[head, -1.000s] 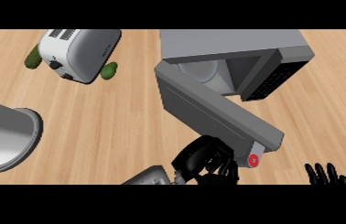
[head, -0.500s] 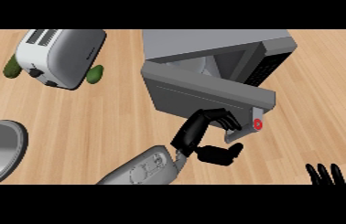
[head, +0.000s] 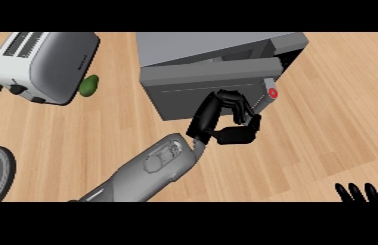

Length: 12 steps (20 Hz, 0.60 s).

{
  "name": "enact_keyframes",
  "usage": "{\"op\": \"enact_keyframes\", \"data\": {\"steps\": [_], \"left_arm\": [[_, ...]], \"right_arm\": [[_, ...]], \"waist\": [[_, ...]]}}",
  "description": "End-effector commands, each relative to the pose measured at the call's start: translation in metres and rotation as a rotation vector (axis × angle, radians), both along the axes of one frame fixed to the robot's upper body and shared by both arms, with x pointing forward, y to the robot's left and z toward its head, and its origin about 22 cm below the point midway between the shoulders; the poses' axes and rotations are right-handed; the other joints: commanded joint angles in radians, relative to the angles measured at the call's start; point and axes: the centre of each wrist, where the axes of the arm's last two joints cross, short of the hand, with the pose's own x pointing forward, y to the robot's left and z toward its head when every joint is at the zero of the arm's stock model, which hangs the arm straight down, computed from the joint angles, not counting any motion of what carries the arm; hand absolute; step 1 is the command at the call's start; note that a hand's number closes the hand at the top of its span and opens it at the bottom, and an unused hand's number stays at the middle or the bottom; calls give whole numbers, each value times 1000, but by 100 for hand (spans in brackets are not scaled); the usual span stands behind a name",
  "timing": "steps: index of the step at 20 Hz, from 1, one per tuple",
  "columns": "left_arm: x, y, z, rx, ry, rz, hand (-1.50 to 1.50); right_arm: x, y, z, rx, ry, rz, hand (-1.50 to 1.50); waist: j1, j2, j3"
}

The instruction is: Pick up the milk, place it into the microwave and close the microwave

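Milk's out of sight, presumably inside. My left hand, fingers curled on nothing, presses the microwave door; 1 narrow gap remains. Right hand rests open.

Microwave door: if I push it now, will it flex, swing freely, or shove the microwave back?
The microwave door looks like a rigid flat panel, so it should swing as one piece, not bend. The left robot hand sits near its free right end, so it probably turns easily. The boxy microwave seems unlikely to slide.
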Motion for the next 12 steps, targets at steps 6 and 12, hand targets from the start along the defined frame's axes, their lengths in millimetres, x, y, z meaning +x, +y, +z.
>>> {"op": "enact_keyframes", "data": {"steps": [6, 12], "left_arm": [[36, 2, 21, -62, -22, 78, 150], [44, 2, 24, -83, -37, 101, 150]], "right_arm": [[-1, -2, 15, 17, -14, 47, -150], [-2, 1, 25, 29, -32, 94, -150]], "waist": [[-56, 22, 2], [-80, 22, 3]]}}
